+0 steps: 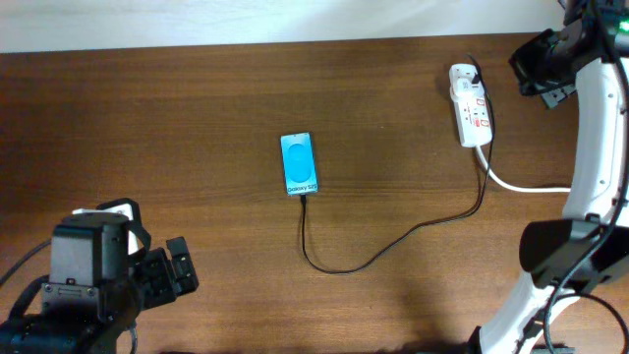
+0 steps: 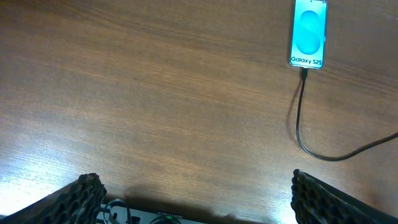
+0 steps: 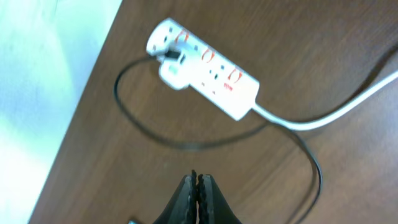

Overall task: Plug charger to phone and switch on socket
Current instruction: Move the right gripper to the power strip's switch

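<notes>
The phone (image 1: 299, 164) lies flat mid-table with its cyan screen up; it also shows in the left wrist view (image 2: 308, 33). The thin black charger cable (image 1: 393, 243) runs from the phone's near short edge, where its plug tip (image 2: 304, 71) sits in the port, across to the white socket strip (image 1: 469, 116) at the back right. The strip shows in the right wrist view (image 3: 202, 67) with red switches and a white adapter plugged in. My left gripper (image 2: 199, 199) is open and empty at the front left. My right gripper (image 3: 197, 193) is shut and empty, above the table near the strip.
The strip's thick white cord (image 1: 526, 184) runs right under the right arm. The table's back edge (image 1: 295, 41) meets a white wall. The wooden tabletop (image 1: 197, 147) is bare on the left.
</notes>
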Motion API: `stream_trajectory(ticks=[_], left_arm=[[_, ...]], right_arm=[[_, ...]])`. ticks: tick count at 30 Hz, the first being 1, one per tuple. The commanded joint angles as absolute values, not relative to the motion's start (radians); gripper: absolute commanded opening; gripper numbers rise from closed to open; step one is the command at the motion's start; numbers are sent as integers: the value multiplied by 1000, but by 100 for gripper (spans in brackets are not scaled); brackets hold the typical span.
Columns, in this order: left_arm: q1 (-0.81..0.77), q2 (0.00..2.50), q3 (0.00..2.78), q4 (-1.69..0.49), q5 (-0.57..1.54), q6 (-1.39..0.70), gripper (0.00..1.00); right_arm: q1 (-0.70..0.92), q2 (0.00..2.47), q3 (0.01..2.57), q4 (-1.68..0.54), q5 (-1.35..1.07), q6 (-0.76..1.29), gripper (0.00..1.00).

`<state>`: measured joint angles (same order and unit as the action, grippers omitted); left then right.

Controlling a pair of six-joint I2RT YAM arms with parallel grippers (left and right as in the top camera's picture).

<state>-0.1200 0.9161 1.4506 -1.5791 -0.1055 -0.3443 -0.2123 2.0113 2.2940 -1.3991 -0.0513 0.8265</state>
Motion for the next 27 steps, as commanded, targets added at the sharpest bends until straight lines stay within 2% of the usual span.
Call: stream_trajectory(ticks=[1, 10, 27], left_arm=[[-115, 915, 1459, -1581, -110, -344, 99], [-115, 915, 1459, -1580, -110, -344, 100], [-115, 915, 1459, -1559, -110, -344, 99]], right_arm=[[-280, 2135, 2334, -1397, -75, 819, 5], [-295, 2357, 2334, -1296, -147, 819, 4], [-259, 2474, 2334, -1053, -170, 895, 4]])
